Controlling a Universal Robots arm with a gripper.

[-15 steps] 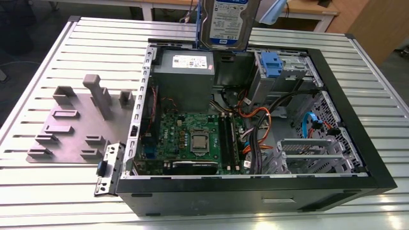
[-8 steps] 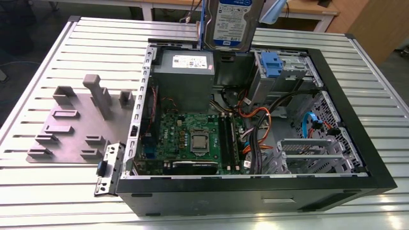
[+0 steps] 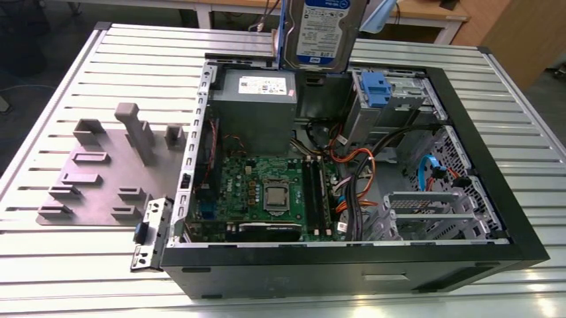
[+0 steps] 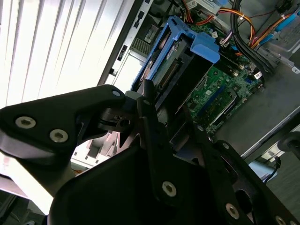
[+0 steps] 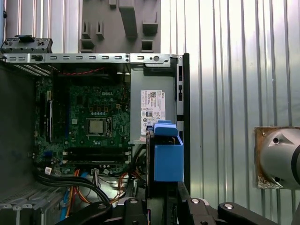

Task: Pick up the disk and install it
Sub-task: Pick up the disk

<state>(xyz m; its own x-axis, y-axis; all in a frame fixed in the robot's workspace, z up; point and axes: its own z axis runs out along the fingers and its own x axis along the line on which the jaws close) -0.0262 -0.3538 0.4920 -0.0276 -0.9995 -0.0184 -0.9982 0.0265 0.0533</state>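
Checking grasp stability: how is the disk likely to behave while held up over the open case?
The disk looks rigid: a flat metal slab, so probably no flex. Likely dense for its size, being metal. Its blue carrier is plastic, so it may give slightly under the hand.

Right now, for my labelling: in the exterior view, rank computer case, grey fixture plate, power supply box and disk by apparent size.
1. computer case
2. grey fixture plate
3. power supply box
Unranked: disk, hanging above the case and cut off at the top edge, so unsure against the box.
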